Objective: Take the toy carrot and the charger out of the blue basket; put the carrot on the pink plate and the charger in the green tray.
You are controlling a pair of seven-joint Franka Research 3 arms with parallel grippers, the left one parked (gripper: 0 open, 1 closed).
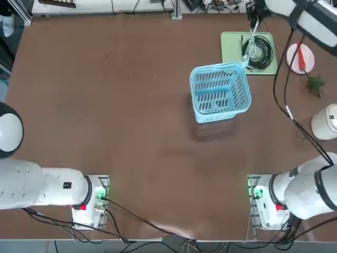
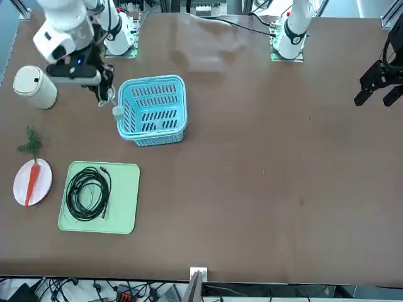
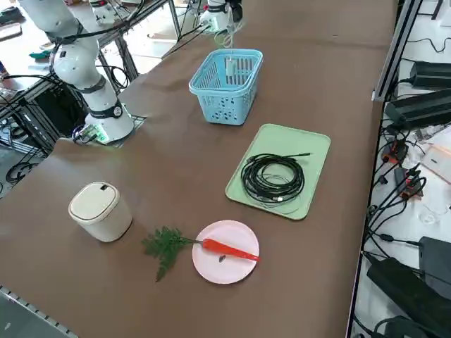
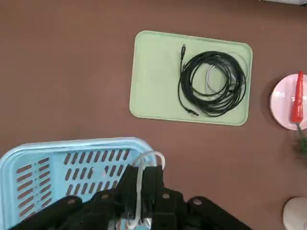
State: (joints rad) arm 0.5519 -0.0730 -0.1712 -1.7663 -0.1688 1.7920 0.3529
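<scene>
While the toy carrot [image 3: 230,248] already lay on the pink plate [image 3: 225,268], its leaves trailing onto the table, the right gripper [image 4: 142,184] hung above the near rim of the blue basket [image 2: 152,111], clenched on the charger [image 2: 117,112]. The white cable looped between the fingers in the wrist view, and the small plug block dangled below the gripper beside the basket's corner in the front view. The green tray [image 4: 153,76] stood a short way from the basket, just beside the plate, and a black coiled cable [image 4: 212,84] filled most of its middle.

The step in hand appeared to be the carry to the tray. Because the plug swung free on a thin cable, a slow, level transfer would likely keep it from snagging the basket's slotted wall. Lifting until the block cleared the rim seemed wise before any sideways travel. The bare strip of tray beside the coil looked the safest target; lowering until the block rested there before releasing should stop it from sliding over the low rim or tangling with the black cable. A white lidded canister [image 3: 100,210] near the plate lay outside the likely path.
</scene>
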